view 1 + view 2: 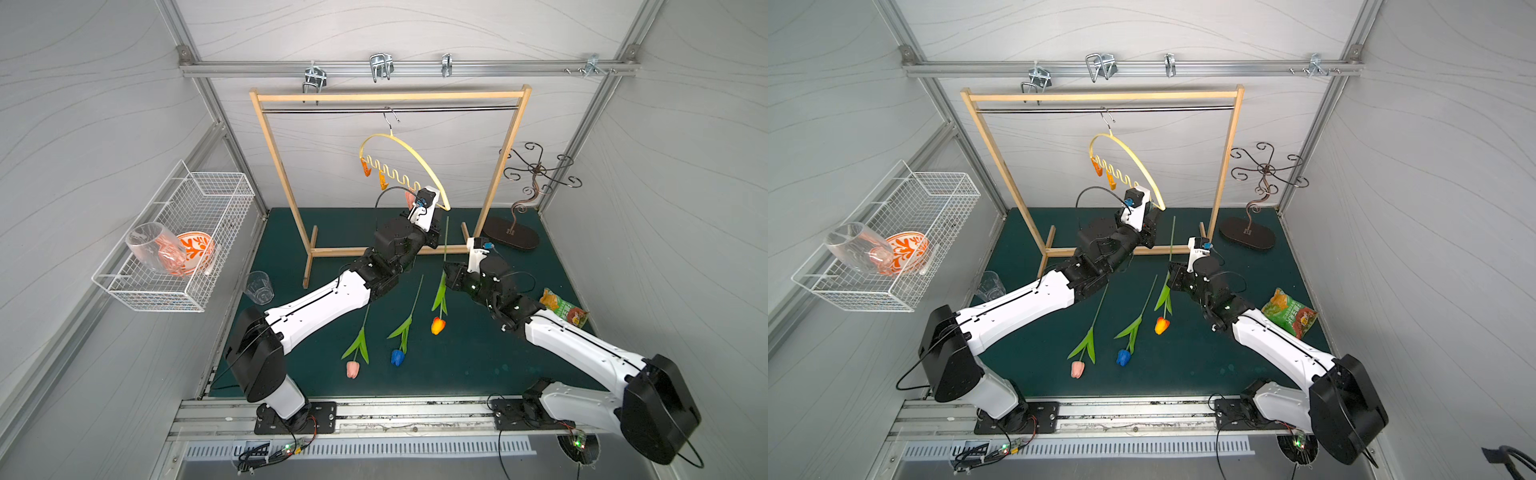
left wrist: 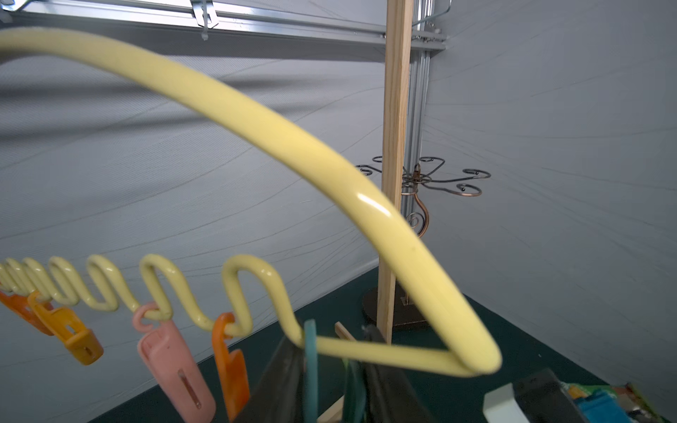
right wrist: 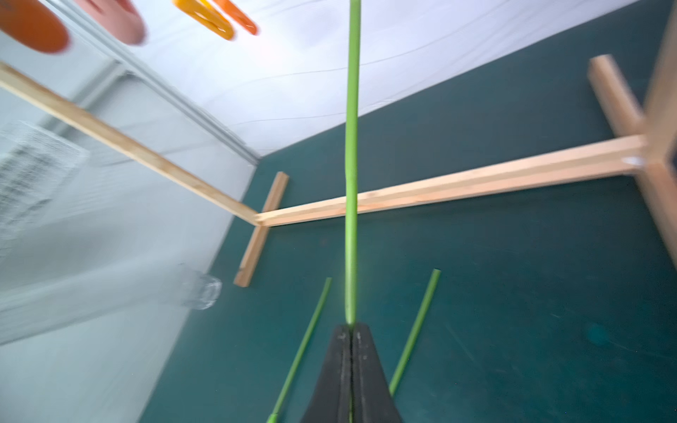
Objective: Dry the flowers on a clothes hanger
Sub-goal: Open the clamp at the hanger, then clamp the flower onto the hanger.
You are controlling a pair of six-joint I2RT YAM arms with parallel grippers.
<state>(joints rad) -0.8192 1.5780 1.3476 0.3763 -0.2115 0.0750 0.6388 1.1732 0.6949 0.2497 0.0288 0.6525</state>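
Light, whippy tulip held up toward the clothes hanger
The right gripper is clamped mid-stem on the orange-yellow tulip, head dangling over the middle of the worktop. The left gripper squeezes the hanger's teal clothespin. The thin stem probably bends and slips, so a hold nearer the tip would suit.

mat | pink tulip, blue tulip, glass, snack bag, rack, stand | orange tulip: possibly touching

Left gripper high and clamped; right gripper lower, pinched shut.
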